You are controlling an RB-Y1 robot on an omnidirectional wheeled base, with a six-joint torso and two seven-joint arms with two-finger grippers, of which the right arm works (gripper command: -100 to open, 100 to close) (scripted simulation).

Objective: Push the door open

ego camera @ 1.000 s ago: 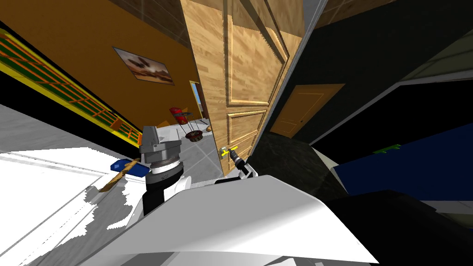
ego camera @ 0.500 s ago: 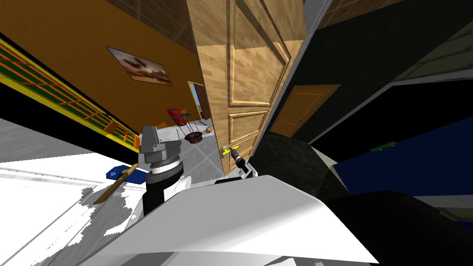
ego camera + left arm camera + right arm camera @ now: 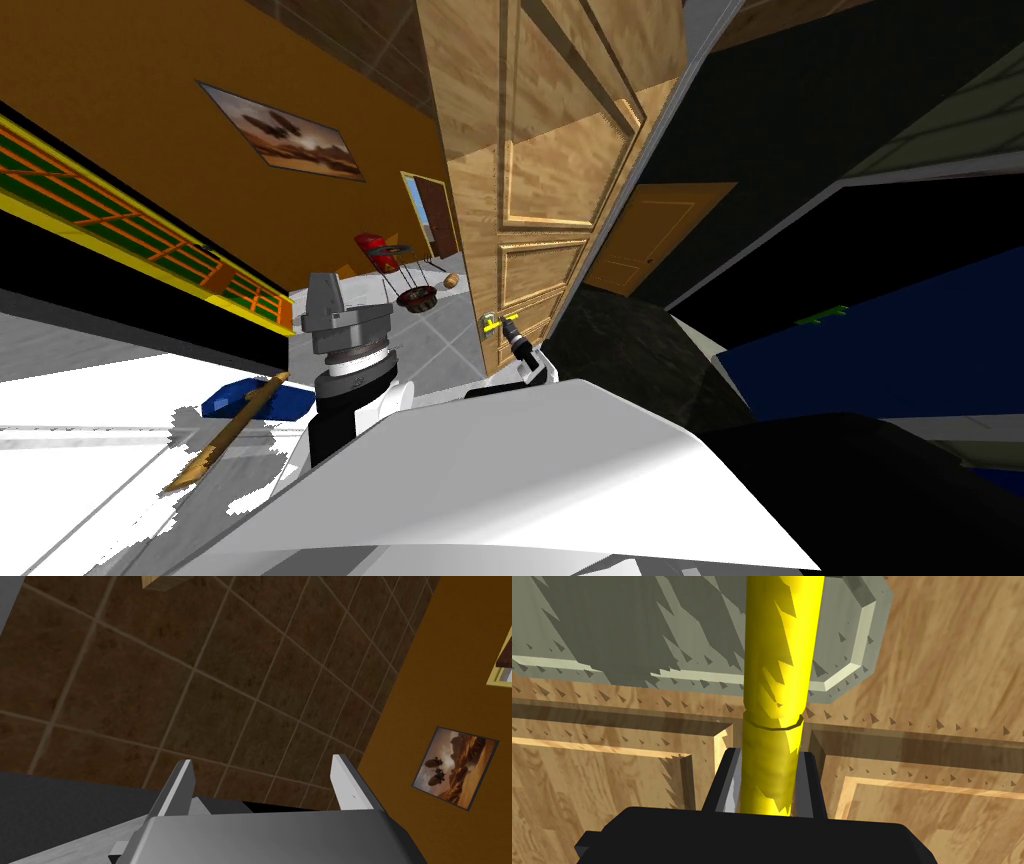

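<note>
A panelled wooden door (image 3: 540,170) stands ajar ahead of me, its free edge swung away toward the room beyond. My right gripper (image 3: 505,330) is at its yellow lever handle (image 3: 489,322). In the right wrist view the handle (image 3: 772,676) runs from a grey backplate (image 3: 637,626) down between the dark fingers (image 3: 729,786), and the right gripper (image 3: 769,763) is shut on it, close to the door panels (image 3: 937,676). My left gripper (image 3: 322,300) is raised beside my chest, away from the door. Its grey fingers (image 3: 182,781) stand open with nothing between them.
Past the door lie a grey tiled floor, a red chair (image 3: 378,250) and a dark basket (image 3: 418,296) by an orange wall with a picture (image 3: 280,132). A blue object (image 3: 250,397) and a wooden stick (image 3: 225,435) lie at my left. A second orange door (image 3: 650,235) and black areas are right.
The door has swung a little further open, its edge shifting right. The whole picture has slid with my own move; the blue object and stick now sit lower left. My right gripper still holds the handle.
</note>
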